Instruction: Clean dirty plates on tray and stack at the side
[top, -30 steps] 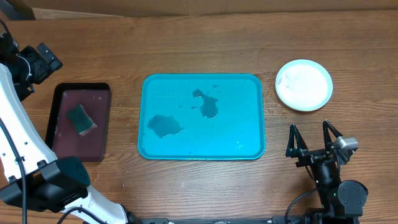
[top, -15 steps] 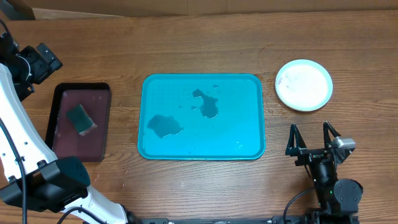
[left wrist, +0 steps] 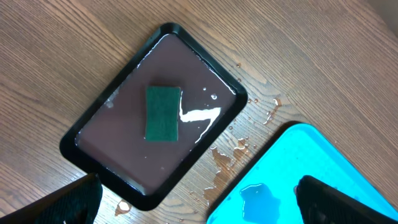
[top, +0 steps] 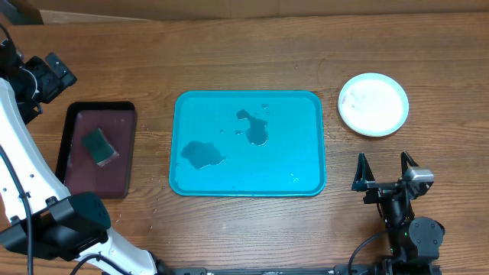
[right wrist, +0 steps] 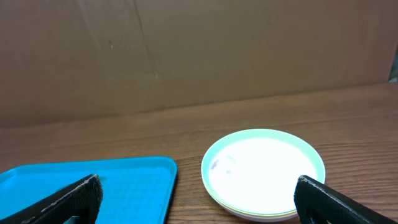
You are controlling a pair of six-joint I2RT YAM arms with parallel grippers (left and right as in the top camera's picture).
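The turquoise tray (top: 306,114) lies mid-table with puddles of water and no plates on it; it also shows in the left wrist view (left wrist: 323,168) and the right wrist view (right wrist: 124,186). The plates (top: 374,104) sit stacked on the table right of the tray, pale aqua rim on top; the stack also shows in the right wrist view (right wrist: 263,174). My right gripper (top: 386,168) (right wrist: 198,198) is open and empty, near the front edge below the stack. My left gripper (left wrist: 199,199) is open and empty, high above the maroon tray.
A dark maroon black-rimmed tray (top: 80,164) (left wrist: 106,130) with water and a green sponge (top: 100,145) (left wrist: 162,113) sits at the left. Water drops lie on the wood (left wrist: 239,146) between the two trays. A cardboard wall (right wrist: 186,50) stands behind the table.
My right gripper has drawn back slightly toward the front edge. Nothing else has moved.
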